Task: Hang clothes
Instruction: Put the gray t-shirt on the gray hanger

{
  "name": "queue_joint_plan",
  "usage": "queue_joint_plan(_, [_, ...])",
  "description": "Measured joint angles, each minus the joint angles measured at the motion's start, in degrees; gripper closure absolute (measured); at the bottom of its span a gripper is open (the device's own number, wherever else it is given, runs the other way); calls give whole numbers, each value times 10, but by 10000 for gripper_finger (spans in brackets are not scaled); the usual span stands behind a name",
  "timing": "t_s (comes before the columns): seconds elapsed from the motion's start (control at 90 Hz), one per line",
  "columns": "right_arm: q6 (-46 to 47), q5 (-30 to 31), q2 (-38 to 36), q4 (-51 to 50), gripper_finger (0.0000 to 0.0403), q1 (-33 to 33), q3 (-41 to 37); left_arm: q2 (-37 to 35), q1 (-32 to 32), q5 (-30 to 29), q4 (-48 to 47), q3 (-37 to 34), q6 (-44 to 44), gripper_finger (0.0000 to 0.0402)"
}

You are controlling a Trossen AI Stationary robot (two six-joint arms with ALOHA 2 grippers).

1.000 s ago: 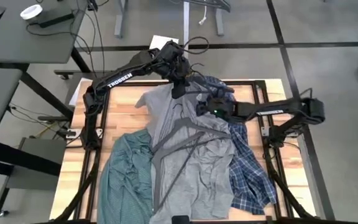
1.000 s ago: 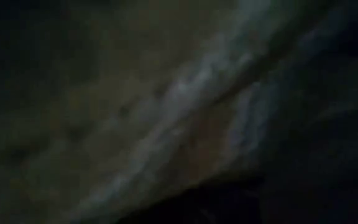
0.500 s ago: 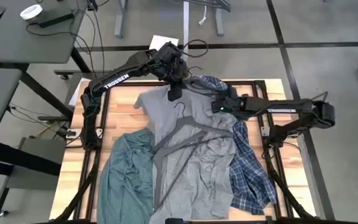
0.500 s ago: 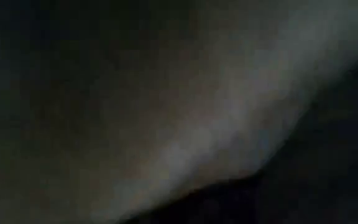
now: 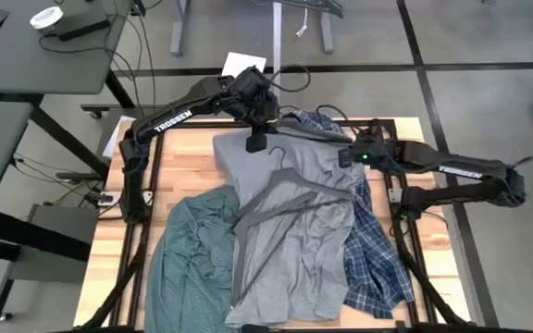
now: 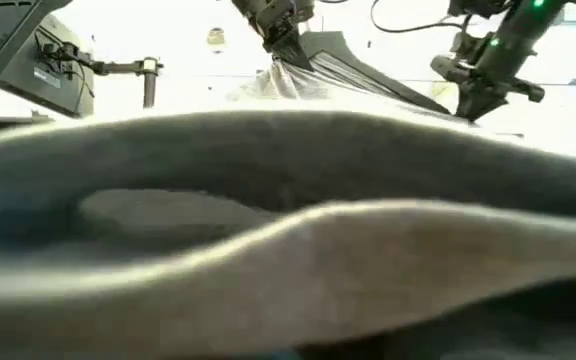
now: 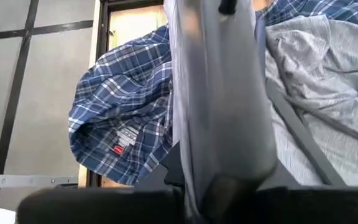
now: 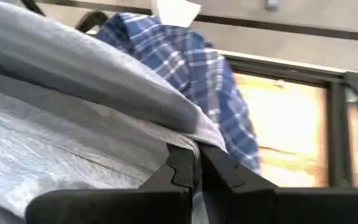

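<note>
Currently the left hand holds a dark grey hanger at the grey tee's far edge and the right hand lifts the tee by that edge; judged best to keep both hands level and the cloth taut so the held hanger (image 5: pixel 285 190) can be slid in. Left hand (image 5: pixel 255 141) grips the hanger. Right hand (image 5: pixel 345 157) pinches the far-right edge. Plaid shirt (image 5: pixel 368 250) lies right, green shirt (image 5: pixel 188 259) near-left on the tabletop (image 5: pixel 179 157).
</note>
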Motion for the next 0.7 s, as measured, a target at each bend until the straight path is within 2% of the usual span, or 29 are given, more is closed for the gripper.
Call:
queue_joint_plan(0.089, [-25,6,-12,-13,401,-16,0,0,0,6,-14,0,16,384])
queue_joint_plan(0.156, [-57,10,-21,-5,402,-35,3,1,1,-2,-61,-5,26,384])
queue_joint_plan(0.3, [-86,-4,-41,26,402,-64,0,1,1,-4,-69,-5,36,384])
queue_joint_plan(0.389, [-108,-17,-55,67,402,-64,-1,0,2,-31,-45,-6,18,384])
queue_joint_plan(0.467, [-109,-45,-56,105,402,-53,-1,-1,3,-52,-20,-6,-4,384])
queue_joint_plan(0.522, [-114,-88,-57,152,403,-42,-2,-2,3,-51,-6,-6,-12,384])
queue_joint_plan(0.633, [-125,-156,-43,284,403,-15,-2,-3,2,-20,20,-6,-24,384])
queue_joint_plan(0.7, [-127,-177,-27,344,403,-2,-2,-3,0,-1,35,-6,-36,384])
